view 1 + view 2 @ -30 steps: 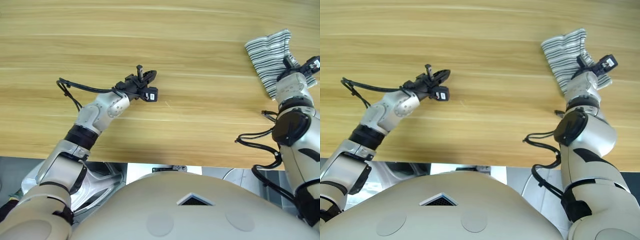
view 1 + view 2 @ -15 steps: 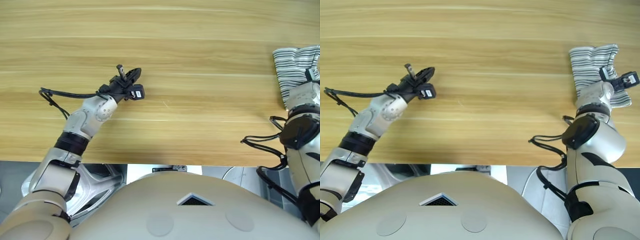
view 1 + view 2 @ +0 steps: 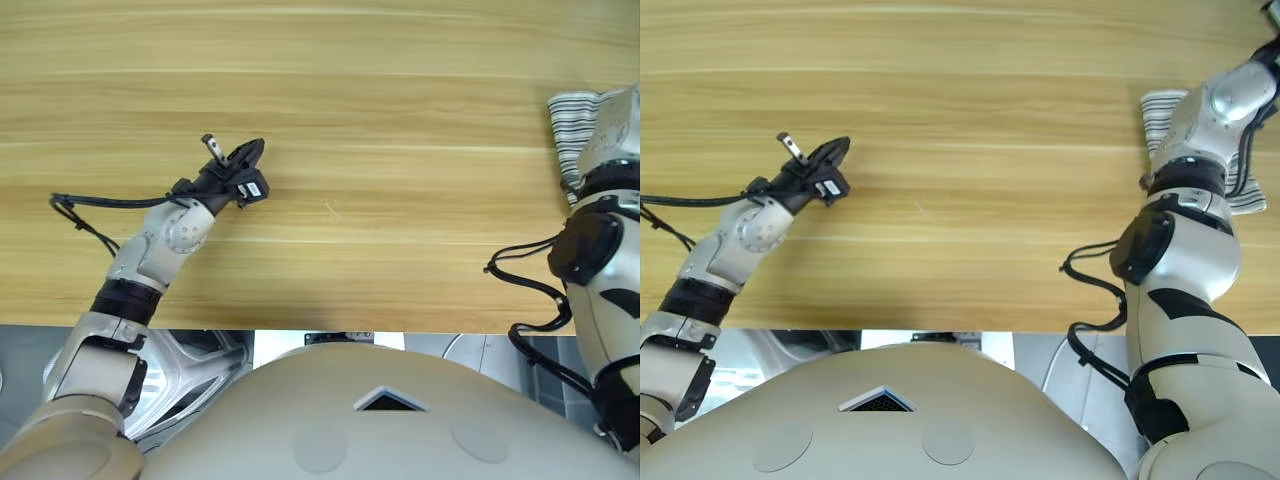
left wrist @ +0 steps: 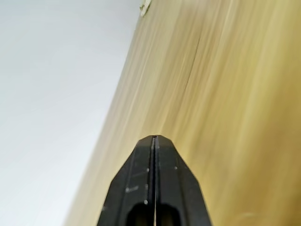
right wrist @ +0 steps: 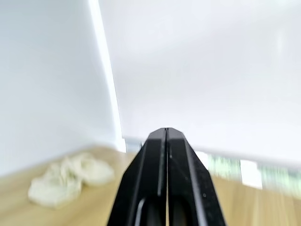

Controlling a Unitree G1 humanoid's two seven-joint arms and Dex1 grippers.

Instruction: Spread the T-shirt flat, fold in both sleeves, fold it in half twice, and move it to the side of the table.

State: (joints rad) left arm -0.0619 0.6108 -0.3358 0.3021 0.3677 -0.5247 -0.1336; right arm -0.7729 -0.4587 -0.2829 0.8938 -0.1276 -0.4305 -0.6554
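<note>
Right hand point(image 5: 166, 131) higher, off T-shirt point(image 3: 1160, 115)

I see a smooth wood tabletop point(image 3: 400, 120), faintly glossy. The T-shirt point(image 3: 566, 125) is soft cloth; my left gripper point(image 4: 154, 138) looks matt black.

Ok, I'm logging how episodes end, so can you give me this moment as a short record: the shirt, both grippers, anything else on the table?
T-shirt: striped, folded small, lying at the right edge of the table, partly hidden behind the right arm
left gripper: shut, nothing held, over bare wood on the table's left part
right gripper: shut, nothing held, raised and pointing toward a pale wall
pale cloth: crumpled heap on the table
task state: folding looks done, shirt set at the side
</note>
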